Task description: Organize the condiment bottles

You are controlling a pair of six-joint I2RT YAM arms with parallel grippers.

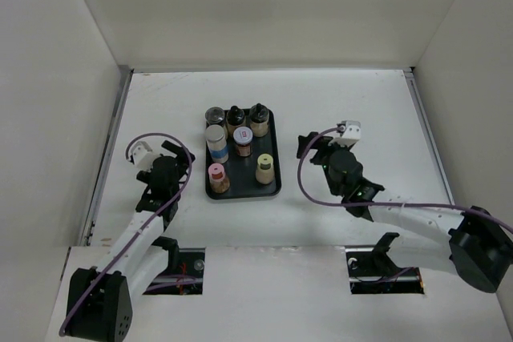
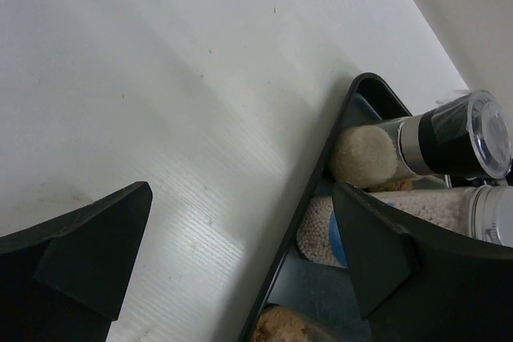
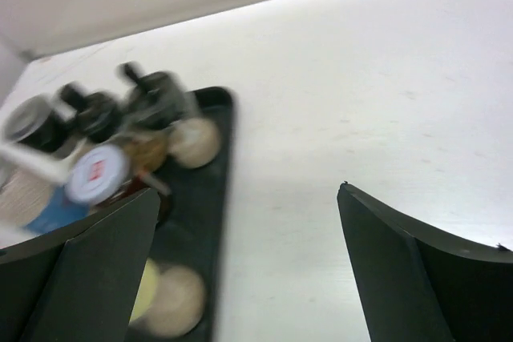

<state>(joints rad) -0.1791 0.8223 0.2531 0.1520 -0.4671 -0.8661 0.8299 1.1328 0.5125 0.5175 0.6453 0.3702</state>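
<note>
Seven spice jars stand in the black tray (image 1: pixel 276 158). Three dark-capped jars (image 1: pixel 235 118) fill the back row. The taller blue-labelled jar (image 1: pixel 216 142) and a white-capped jar (image 1: pixel 243 142) stand in the middle. The pink-capped jar (image 1: pixel 216 174) and yellow-capped jar (image 1: pixel 264 167) are at the front. My left gripper (image 1: pixel 178 156) is open and empty, left of the tray; its view (image 2: pixel 240 230) shows the tray's rim (image 2: pixel 309 206) and a dark-capped jar (image 2: pixel 433 138). My right gripper (image 1: pixel 309 146) is open and empty, right of the tray; its blurred view (image 3: pixel 248 190) shows the yellow-capped jar (image 3: pixel 168 298).
White walls enclose the table on the left, back and right. The tray (image 3: pixel 216 198) lies in the middle of the white tabletop (image 1: pixel 361 110). Both arm bases sit at the near edge.
</note>
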